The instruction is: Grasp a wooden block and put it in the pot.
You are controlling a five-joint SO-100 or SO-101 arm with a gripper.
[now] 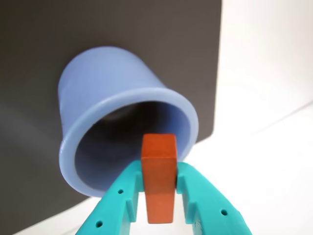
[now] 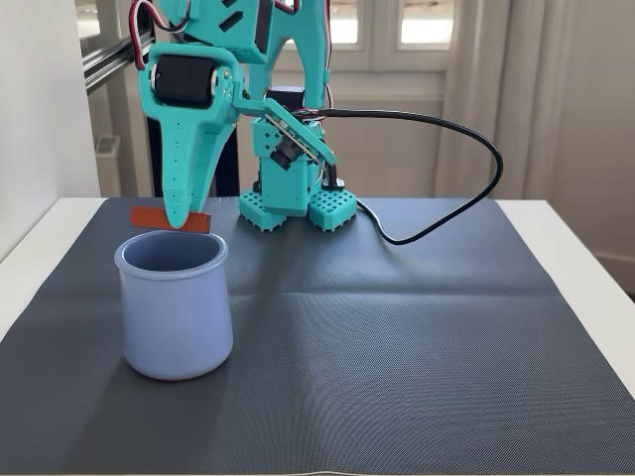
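My teal gripper is shut on the wooden block, a reddish-brown bar held crosswise between the fingers. In the fixed view the gripper hangs just above the far rim of the pot, and the block sticks out level on both sides of the fingertips. The pot is a pale lavender-blue cup standing upright on the dark mat at the left. In the wrist view the pot's open mouth lies right behind the block, and its inside looks dark and bare.
A dark ribbed mat covers the white table. The arm's teal base stands at the mat's back edge. A black cable loops from the base to the right over the mat.
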